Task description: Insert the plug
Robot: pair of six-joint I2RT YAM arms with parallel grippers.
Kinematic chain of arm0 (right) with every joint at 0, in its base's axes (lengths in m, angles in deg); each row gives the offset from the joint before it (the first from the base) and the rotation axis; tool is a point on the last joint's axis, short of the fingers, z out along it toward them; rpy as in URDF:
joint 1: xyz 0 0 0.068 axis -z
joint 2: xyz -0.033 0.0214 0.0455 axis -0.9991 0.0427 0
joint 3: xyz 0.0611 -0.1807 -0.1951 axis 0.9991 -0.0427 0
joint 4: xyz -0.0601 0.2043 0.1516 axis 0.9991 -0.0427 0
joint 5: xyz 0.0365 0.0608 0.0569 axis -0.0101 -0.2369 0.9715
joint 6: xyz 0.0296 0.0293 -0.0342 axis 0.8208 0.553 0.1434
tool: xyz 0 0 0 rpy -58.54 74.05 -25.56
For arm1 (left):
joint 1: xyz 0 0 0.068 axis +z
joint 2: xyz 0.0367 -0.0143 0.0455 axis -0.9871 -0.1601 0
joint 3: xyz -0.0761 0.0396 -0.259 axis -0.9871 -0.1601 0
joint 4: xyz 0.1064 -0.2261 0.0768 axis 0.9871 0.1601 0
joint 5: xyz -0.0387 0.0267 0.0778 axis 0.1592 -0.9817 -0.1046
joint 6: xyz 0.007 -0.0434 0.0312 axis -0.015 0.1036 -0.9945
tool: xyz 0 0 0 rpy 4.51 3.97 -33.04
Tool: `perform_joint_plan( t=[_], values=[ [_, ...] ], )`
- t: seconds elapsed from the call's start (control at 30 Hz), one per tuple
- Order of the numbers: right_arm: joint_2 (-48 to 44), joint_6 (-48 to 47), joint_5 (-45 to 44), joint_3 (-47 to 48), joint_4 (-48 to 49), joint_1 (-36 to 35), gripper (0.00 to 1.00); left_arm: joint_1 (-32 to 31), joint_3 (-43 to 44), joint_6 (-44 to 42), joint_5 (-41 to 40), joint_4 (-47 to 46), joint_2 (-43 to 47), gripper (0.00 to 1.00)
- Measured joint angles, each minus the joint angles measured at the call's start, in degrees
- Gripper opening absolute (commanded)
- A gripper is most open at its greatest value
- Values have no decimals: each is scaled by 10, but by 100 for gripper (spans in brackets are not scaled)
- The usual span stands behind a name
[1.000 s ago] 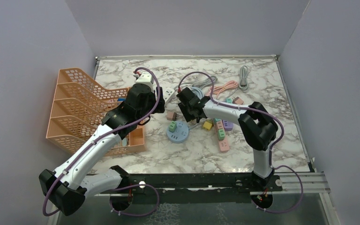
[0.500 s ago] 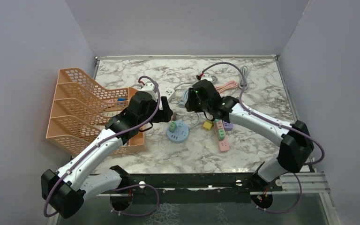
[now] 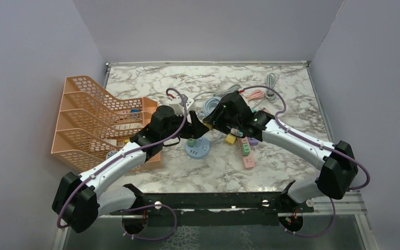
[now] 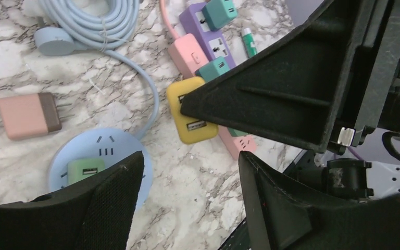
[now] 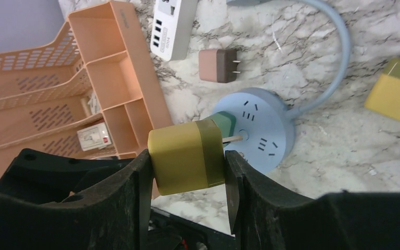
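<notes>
Yellow plug (image 5: 182,153): being pinched by its flat sides between the fingers of right gripper (image 5: 186,167), riding clear of the table, prongs pointing sideways, away from left gripper, high above round blue socket hub (image 5: 263,133) and green adapter (image 5: 223,122) seated in that hub; prongs not touching the face. Reaching in from the right, elbow thrown out wide, forearm running left over marble table (image 3: 187,172), wrist tipping down above the hub. Stretching in diagonally from the left base, left gripper (image 4: 190,165) hovering over the hub's edge, fingers spreading wide, gripping nothing. Coming nearly nose to nose above the hub. Lying loose on the marble nearby: second yellow charger (image 4: 192,117), pink-brown plug (image 4: 28,115), white power strip (image 5: 173,26). Standing at far left: orange tray (image 3: 94,120).
</notes>
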Motion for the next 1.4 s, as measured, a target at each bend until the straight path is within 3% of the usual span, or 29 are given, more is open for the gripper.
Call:
perform_joint_plan(
  t=[0.3, 0.47, 0.57, 0.63, 0.7, 0.97, 1.17, 1.4],
  values=[
    [-36, 59, 24, -16, 1, 2, 37, -18, -4, 39, -3, -99, -17, 40],
    [-41, 64, 24, -25, 0, 6, 41, -38, 0, 43, -35, -108, -47, 17],
    [-43, 64, 24, -31, 1, 10, 56, -52, 2, 42, -61, -108, -54, 8],
    [-45, 62, 24, -32, 1, 11, 72, -57, 2, 40, -74, -109, -54, 5],
    [-52, 51, 26, -34, 10, 9, 79, -60, 3, 35, -81, -111, -54, 4],
    [-178, -147, 31, -97, 96, 12, 81, -62, 43, -14, -71, -69, -54, 4],
    [-320, -363, 35, -168, 166, 12, 76, -54, 104, -37, -18, 7, -56, 4],
    [-387, -584, 99, -226, 193, 12, 78, -50, 189, -40, 51, 92, -62, 4]
  ],
)
